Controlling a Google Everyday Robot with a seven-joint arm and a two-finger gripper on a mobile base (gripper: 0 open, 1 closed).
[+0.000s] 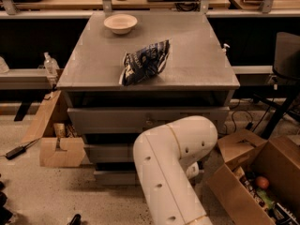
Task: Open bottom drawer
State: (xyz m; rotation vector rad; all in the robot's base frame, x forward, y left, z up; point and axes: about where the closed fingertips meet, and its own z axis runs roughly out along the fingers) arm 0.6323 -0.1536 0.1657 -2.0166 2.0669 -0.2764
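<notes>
One large white jointed robot arm [164, 172] fills the near foreground, its elbow raised in front of the cabinet. The gripper [193, 170] is noted low down behind this arm, at the cabinet's front and level with the lowest drawer. Only a pale part of it is seen, and whether it is open or closed cannot be told.

The bottom drawer [115, 176], a slim flat grey front, is recorded at the foot of the grey metal cabinet [197, 64]. Only its left part is seen; its centre and knob are hidden by the arm. It is judged to be shut or nearly so.

An open brown cardboard box [243, 191] is noted just right of the arm on the floor, and a folded brown cardboard carton [61, 150] left of the cabinet.

Above, the mid-sized grey drawer front [110, 152] and the tallest grey drawer front [117, 119] are logged, the latter with a small round metal knob [149, 122].

On the cabinet top, a crumpled dark blue snack bag [144, 62] is noted, and farther back a shallow pale bowl [120, 23].

Step in hand, as judged: the bottom knob is to be gripped squarely. The pull should be kept straight and level, away from the cabinet face, and the elbow held clear of the box at right.
</notes>
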